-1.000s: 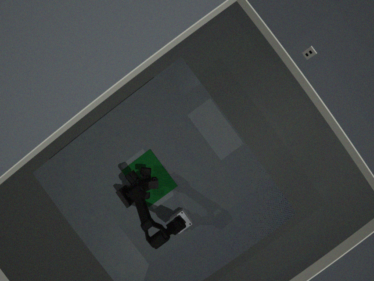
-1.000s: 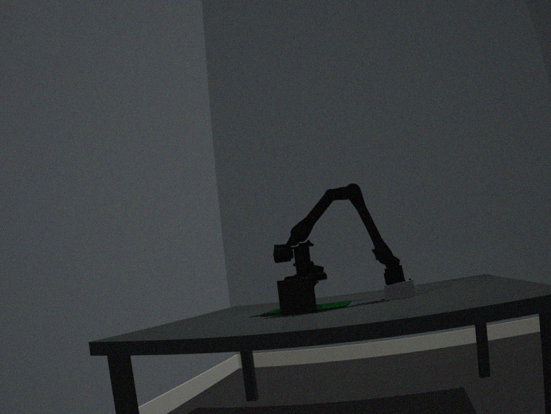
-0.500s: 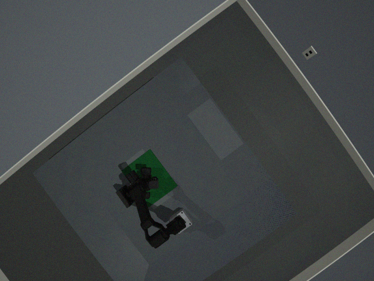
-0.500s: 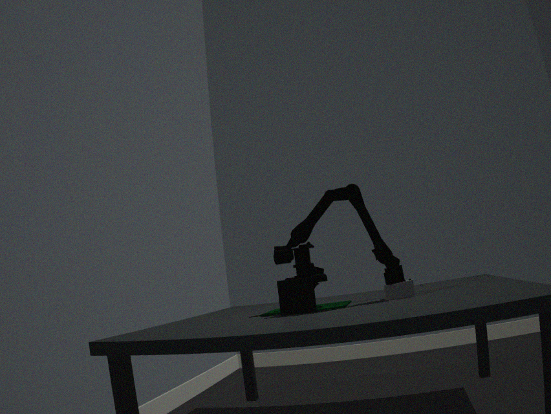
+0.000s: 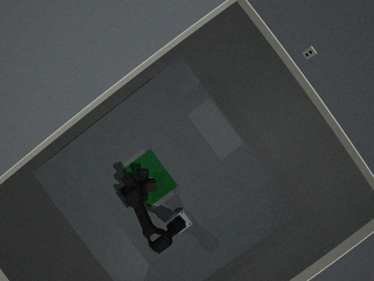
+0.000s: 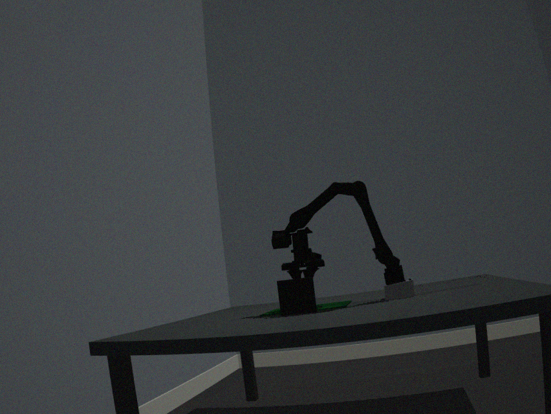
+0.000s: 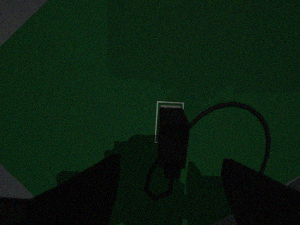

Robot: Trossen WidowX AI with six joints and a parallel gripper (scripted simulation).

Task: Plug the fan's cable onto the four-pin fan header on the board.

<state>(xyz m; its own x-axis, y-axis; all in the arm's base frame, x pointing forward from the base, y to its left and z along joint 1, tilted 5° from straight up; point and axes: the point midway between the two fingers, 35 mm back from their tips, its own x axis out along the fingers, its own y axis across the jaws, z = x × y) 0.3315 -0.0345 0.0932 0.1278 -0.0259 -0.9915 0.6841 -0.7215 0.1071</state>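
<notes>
The green board lies flat on the table. In the wrist view the black plug stands inside the white-outlined four-pin header, apparently seated on it. Its black cable loops away to the right and under the plug. My gripper is open. Its two dark fingers stand apart on either side of the plug, just above it, and do not hold it. The black fan stands on the table beside the board, below the gripper in the side view. The light is very dim.
The arm's white base stands on the table next to the board. A paler rectangle is marked on the table farther off. The table edge runs in front of the board.
</notes>
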